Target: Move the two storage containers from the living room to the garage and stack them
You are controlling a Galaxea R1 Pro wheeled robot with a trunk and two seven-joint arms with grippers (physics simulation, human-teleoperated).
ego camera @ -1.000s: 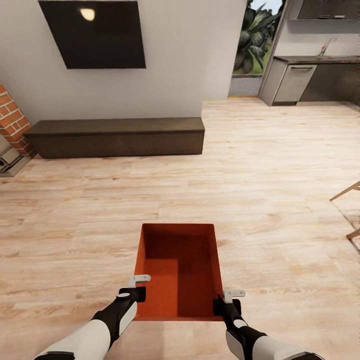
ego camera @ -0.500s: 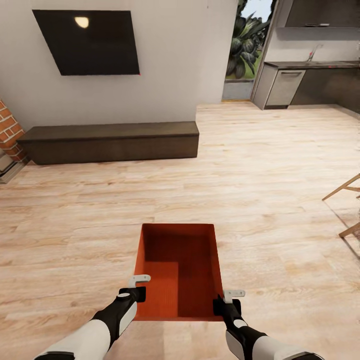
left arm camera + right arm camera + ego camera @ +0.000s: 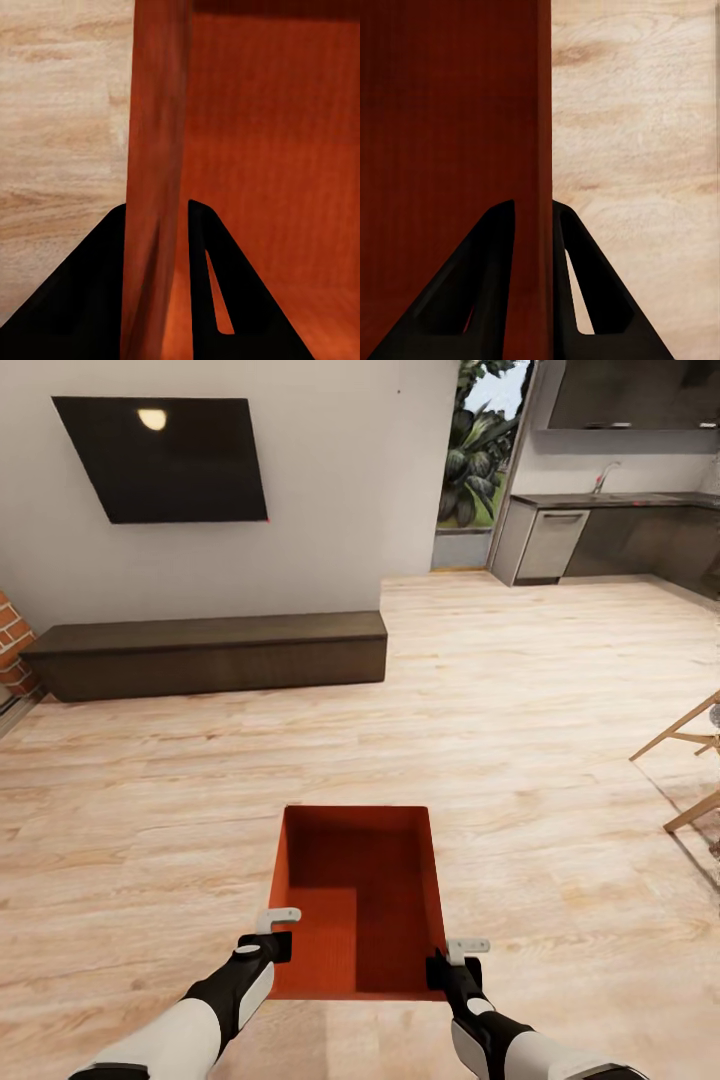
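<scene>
Orange-red container [image 3: 357, 900] held over wood-plank floor [image 3: 520, 690]; left tool [image 3: 277, 932] pinching its left wall, right tool [image 3: 455, 960] pinching right wall. Dark bench [image 3: 205, 654] ahead by wall.

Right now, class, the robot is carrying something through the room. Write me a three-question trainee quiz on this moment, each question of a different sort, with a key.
1. True or false: each end effector pinches a side wall of the storage container.
2. Which floor lies under the container? A) dark concrete B) light wood planks C) carpet
3. Fill in: against the white wall stands a long low dark ____.

Key
1. True: the left end effector and the right end effector each clamp a wall.
2. B, the wood floor.
3. bench.
</scene>
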